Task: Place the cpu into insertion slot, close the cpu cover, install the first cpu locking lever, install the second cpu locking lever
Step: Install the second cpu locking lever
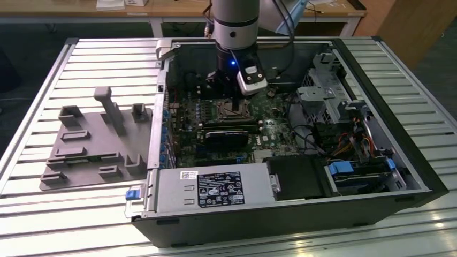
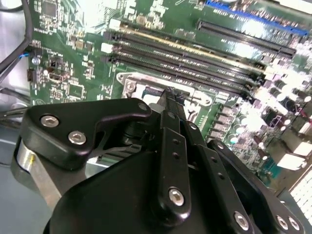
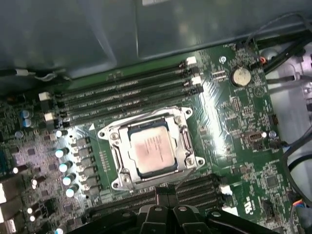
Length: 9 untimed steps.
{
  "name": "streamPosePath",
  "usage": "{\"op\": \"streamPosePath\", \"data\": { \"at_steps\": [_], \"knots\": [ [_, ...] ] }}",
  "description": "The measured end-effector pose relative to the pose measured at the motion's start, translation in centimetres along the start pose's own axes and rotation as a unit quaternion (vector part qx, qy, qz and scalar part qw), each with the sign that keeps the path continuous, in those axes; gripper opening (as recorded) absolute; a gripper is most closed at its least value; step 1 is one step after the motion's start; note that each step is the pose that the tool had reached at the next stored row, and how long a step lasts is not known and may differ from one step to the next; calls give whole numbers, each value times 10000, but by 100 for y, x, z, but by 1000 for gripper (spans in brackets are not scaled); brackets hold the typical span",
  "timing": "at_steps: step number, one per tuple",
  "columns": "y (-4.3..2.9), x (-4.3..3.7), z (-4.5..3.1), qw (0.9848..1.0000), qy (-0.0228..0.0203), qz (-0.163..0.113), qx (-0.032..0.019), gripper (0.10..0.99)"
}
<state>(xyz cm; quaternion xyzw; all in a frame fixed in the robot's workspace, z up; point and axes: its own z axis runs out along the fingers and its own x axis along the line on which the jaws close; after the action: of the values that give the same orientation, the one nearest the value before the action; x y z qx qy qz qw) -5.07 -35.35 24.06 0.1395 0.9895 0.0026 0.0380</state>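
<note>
A: Item one, the cpu [image 3: 152,150]?
B: Flat square chip, pale metal top. It lies seated in the insertion slot [image 3: 118,163], near the middle of the motherboard [image 3: 234,112], between two banks of long black memory slots [image 3: 122,92].

A: The cpu cover [image 3: 181,127]?
B: Silver frame, lying flat over the socket; the chip's top shows through its window.

A: The gripper [image 3: 165,195]?
B: In the first wrist view its black fingertips sit pressed together, clenched on nothing that shows, at the socket's edge, beside the cover frame. In the second wrist view the gripper [image 2: 170,97] points down at the same socket edge.

A: Locking levers?
B: Cannot tell their position.

A: Surroundings?
B: In the exterior view, the arm [image 1: 234,27] reaches down into an open computer case [image 1: 286,214] lying on a slatted metal table [image 1: 57,225]. A grey fixture tray [image 1: 89,147] rests beside the case, toward the exterior view's left.
</note>
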Motion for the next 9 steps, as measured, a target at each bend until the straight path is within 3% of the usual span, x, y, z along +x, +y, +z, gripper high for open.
{"op": "streamPosePath", "data": {
  "at_steps": [5,9],
  "knots": [
    [-67,16,5,10000,11,1,-36,102],
    [-101,21,27,9998,57,4,-198,102]
  ]
}}
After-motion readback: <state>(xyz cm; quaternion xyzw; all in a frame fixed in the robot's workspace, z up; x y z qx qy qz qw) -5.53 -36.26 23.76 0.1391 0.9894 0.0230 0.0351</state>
